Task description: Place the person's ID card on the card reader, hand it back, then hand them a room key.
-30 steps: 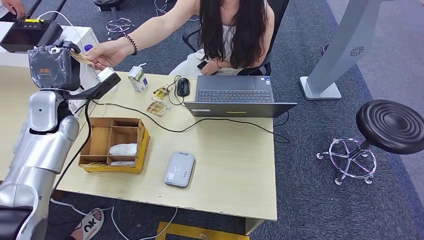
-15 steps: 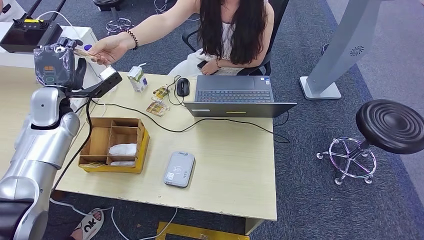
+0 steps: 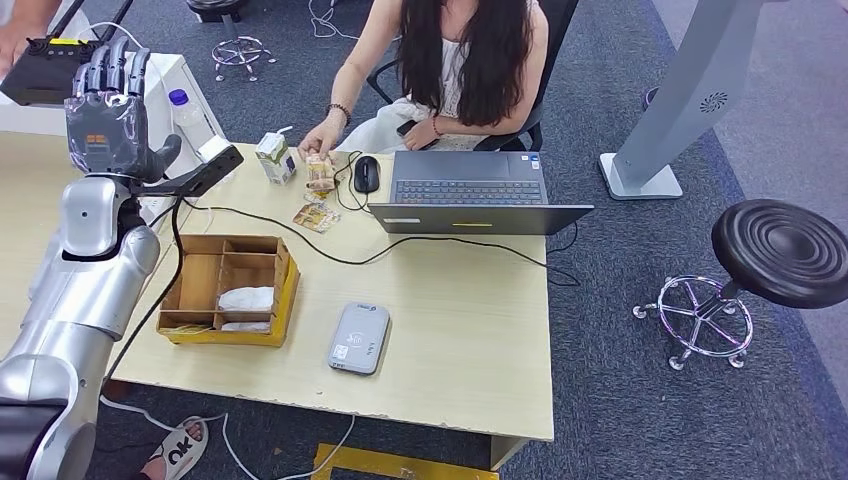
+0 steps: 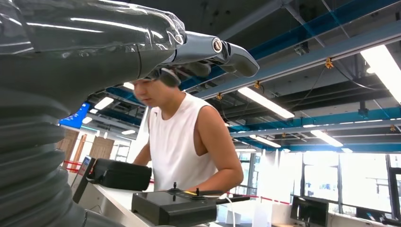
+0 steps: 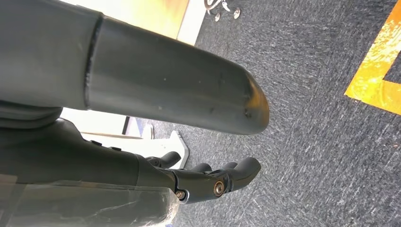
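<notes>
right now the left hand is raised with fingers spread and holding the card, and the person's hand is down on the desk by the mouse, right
Not quite. In the head view the left hand is raised with fingers spread but holds nothing. The card is under the person's hand, down on the desk by the mouse.
</notes>
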Controlling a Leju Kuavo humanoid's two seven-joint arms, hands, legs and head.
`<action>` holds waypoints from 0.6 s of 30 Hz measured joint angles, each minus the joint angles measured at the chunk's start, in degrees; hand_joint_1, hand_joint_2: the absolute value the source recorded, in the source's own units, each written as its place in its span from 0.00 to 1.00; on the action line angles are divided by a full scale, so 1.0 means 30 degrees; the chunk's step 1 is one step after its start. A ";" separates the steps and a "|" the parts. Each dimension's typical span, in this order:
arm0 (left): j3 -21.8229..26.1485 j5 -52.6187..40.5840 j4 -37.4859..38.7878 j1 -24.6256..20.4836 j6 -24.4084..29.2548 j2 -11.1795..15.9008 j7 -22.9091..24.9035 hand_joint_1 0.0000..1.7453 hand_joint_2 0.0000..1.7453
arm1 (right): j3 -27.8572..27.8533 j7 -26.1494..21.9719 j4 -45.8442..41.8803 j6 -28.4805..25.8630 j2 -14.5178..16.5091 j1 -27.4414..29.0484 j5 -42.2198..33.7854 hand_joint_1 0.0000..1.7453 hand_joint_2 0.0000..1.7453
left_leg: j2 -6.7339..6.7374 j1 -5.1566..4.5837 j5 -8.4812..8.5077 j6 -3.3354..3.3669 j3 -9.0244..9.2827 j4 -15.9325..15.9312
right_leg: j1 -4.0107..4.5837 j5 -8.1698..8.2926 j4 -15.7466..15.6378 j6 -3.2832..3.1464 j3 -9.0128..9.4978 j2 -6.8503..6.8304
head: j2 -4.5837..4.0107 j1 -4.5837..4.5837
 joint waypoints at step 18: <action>-0.0169 0.1292 -0.7499 0.7103 -0.0617 -0.0244 -0.0683 0.00 1.00 | -0.0178 0.0085 0.0000 -0.0615 0.0100 0.0088 -0.1779 0.00 0.00 | 0.0120 -0.0046 -0.0100 0.0003 0.0052 -0.0005 | -0.0044 -0.0042 -0.0004 0.0016 0.0006 0.0145 | 0.0000 0.0027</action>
